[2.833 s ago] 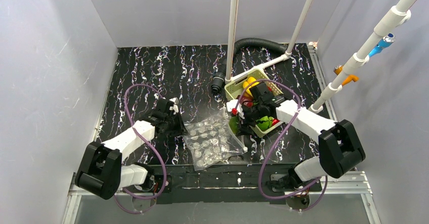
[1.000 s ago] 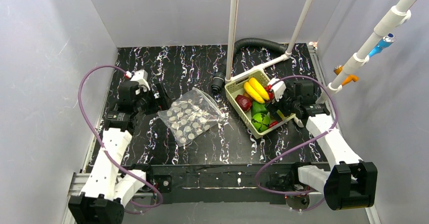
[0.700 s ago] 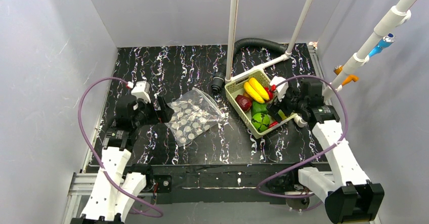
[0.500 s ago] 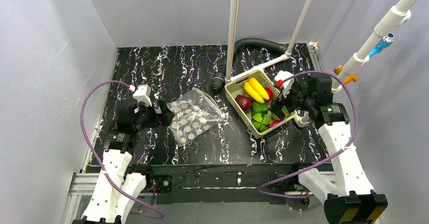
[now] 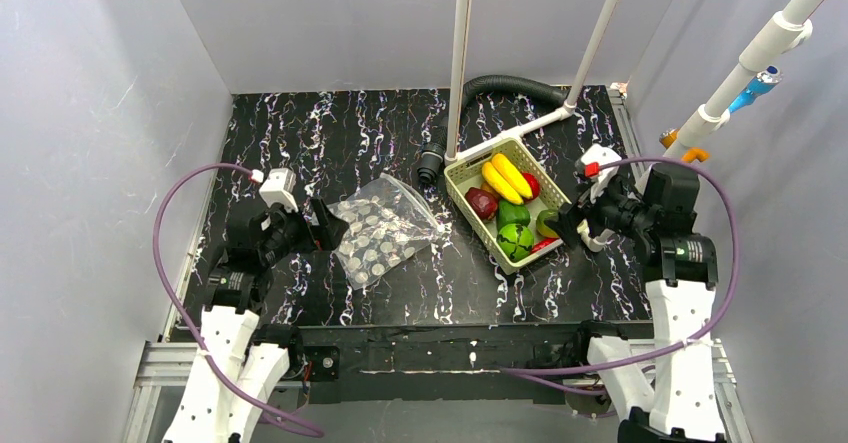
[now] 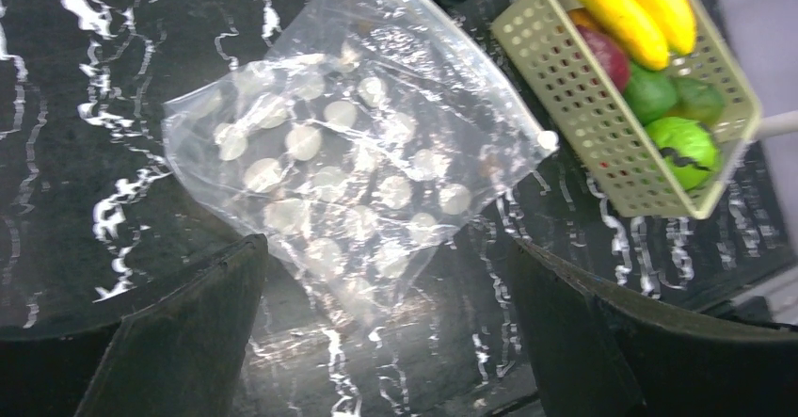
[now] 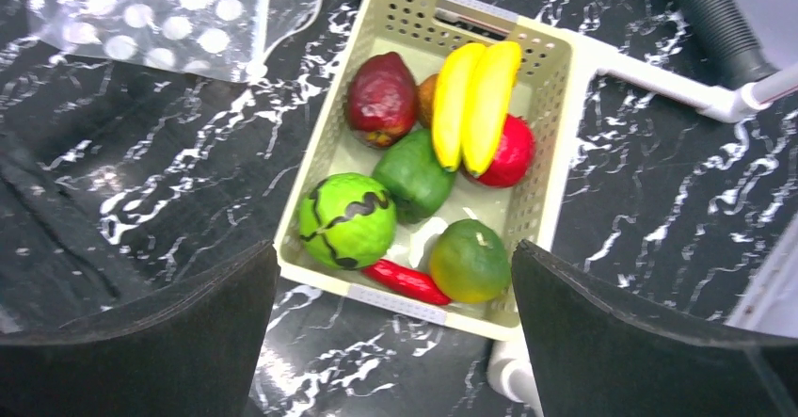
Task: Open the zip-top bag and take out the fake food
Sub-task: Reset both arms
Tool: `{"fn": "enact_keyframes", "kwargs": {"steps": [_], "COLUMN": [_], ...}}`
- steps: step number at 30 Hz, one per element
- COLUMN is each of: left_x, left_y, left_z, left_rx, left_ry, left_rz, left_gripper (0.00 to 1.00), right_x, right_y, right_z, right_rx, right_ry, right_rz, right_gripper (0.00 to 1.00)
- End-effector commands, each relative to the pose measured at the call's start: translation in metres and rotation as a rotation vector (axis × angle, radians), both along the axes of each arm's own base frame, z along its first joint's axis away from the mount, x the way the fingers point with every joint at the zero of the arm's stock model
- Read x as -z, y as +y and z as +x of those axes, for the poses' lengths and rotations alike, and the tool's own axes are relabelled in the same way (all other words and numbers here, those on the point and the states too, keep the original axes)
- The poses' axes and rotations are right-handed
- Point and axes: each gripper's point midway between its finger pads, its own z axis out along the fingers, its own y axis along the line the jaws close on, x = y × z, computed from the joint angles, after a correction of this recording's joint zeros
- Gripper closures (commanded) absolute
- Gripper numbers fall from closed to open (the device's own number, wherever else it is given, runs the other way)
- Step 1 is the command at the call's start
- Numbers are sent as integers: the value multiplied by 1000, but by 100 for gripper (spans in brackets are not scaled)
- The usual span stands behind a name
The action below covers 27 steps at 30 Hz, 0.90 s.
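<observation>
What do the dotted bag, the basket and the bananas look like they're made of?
The zip-top bag: thin clear plastic film, crinkled and glinting. The basket: rigid pale green plastic, matte, with moulded rows of holes. The bananas: probably hard plastic, smooth yellow with a soft sheen.

zip-top bag (image 6: 358, 172): clear, rows of white dots
basket (image 7: 414, 17): pale green, perforated
fake food (image 7: 414, 177): banana (image 7: 475, 102) yellow; chili (image 7: 406, 282) red; oval fruit (image 7: 381, 97) dark red; ball (image 7: 345, 219) bright green, black wavy band
surface (image 5: 330, 133): black, white marbled veins
</observation>
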Motion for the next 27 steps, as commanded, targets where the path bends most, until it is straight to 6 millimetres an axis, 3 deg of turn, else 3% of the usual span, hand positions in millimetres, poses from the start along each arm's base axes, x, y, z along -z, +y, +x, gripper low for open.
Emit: {"fn": "enact_keyframes", "kwargs": {"steps": [1, 9, 17, 25, 27], "left_x": [-17, -60, -108, -136, -140], "left_y": [-17, 2, 20, 3, 2], "left_z": [-9, -25, -40, -61, -60], "left_rx": [19, -138, -220, -69, -61], "left_ry": [-11, -48, -105, -140, -139], "left_rz": [-146, -189, -155, -133, -133], "left_gripper": [2, 2, 2, 2, 2], "right_x": [0, -17, -49, -92, -92], "right_y": [13, 14, 25, 6, 5], "right_z": [-17, -35, -50, -39, -43], "right_rx": [-22, -48, -92, 158, 165], "right_ry": [55, 36, 21, -24, -44], "right_rz": [120, 189, 301, 368, 350], "right_gripper": [2, 2, 2, 1, 2]}}
